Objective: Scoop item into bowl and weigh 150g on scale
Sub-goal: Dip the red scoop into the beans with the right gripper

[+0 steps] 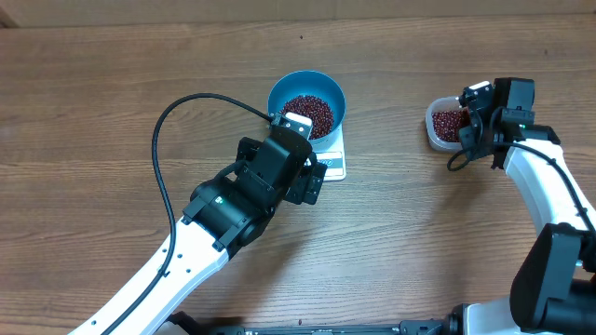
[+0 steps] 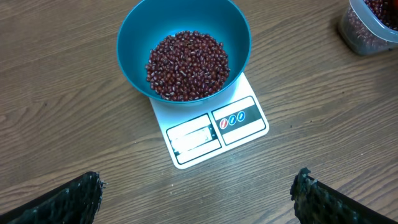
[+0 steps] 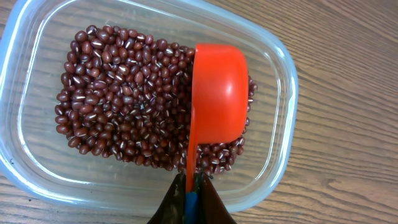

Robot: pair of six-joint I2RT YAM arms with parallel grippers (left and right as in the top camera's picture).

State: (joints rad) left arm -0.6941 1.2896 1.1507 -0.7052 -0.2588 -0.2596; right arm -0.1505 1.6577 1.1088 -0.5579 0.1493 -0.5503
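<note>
R fingers (image 3: 217, 214) clamped on red scoop (image 3: 217, 93) handle, over tub (image 3: 283, 68) beans (image 3: 118, 106) to reload; L fingers (image 2: 68, 199) apart, clear of bowl (image 2: 134, 37) on scale (image 2: 239, 118).

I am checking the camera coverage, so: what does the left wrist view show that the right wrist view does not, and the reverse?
Only left wrist: the blue bowl of beans standing on the white scale, with the open left tool at the bottom edge. Only right wrist: the red scoop, its handle pinched in the shut right tool. Both: the clear tub holding more beans, on the wooden table.
</note>
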